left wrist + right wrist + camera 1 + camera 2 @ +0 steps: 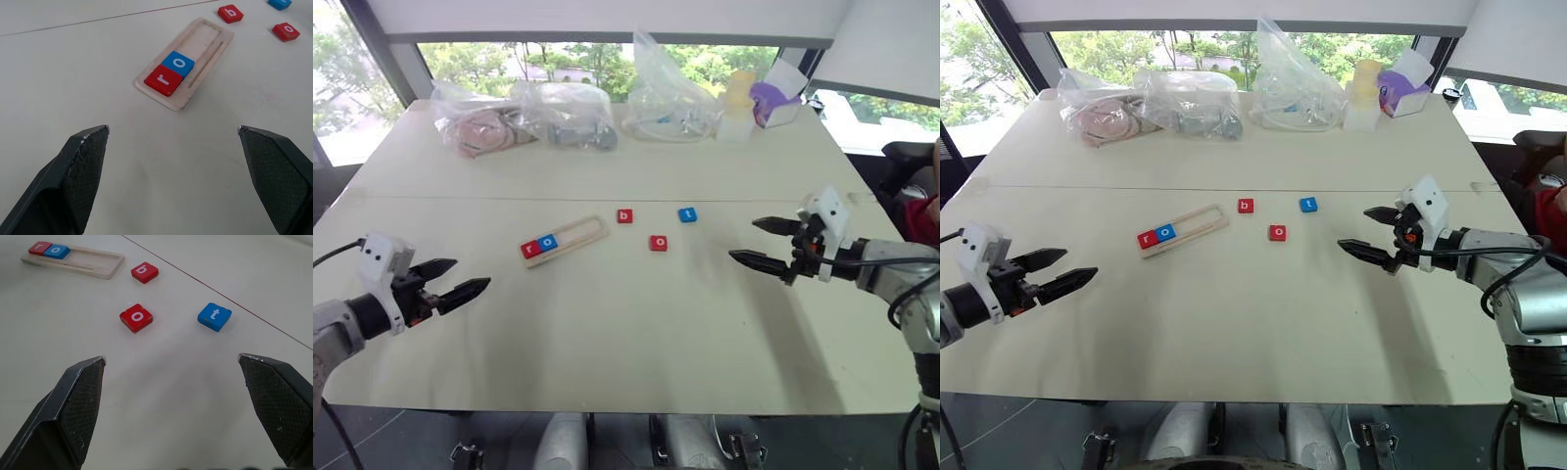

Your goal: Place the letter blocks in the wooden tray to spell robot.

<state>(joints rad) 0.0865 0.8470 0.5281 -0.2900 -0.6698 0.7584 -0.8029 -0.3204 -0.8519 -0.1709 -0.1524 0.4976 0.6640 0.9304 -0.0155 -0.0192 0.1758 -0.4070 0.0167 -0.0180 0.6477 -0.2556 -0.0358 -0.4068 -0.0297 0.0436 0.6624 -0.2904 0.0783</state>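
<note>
- Sitting on the table (607, 333): wooden tray (565, 241), angled, left of centre, long axis running from near-left up to far-right.
- Seated in the tray's left end: red r block (530, 249), then blue o block (546, 242) touching it. Rest of the tray bare wood.
- Lying loose on the table right of the tray: red b block (625, 216) just past the tray's far-right end, blue t block (687, 214) further right, red o block (658, 243) nearer the robot, between those two.
- No loose block touching another or touching the tray.
- Hovering over the table's near-left part: left pincer (462, 279), black fingers spread wide, nothing between them, pointed toward the tray but well apart from it.
- Confirmed in left wrist view: both pads (85, 161) far apart, tray with r and o ahead between them.
- Hanging over the right side of the table: right pincer (764, 244), fingers wide open, empty, aimed left toward the loose blocks, near but not touching.
- Confirmed in right wrist view: b, o and t ahead of the open fingers (78, 396), tray beyond.
- Piled along the far edge: clear plastic bags (568, 113) with contents, plus a yellow-white container (736, 106) and a purple-white box (773, 98) at far right.
</note>
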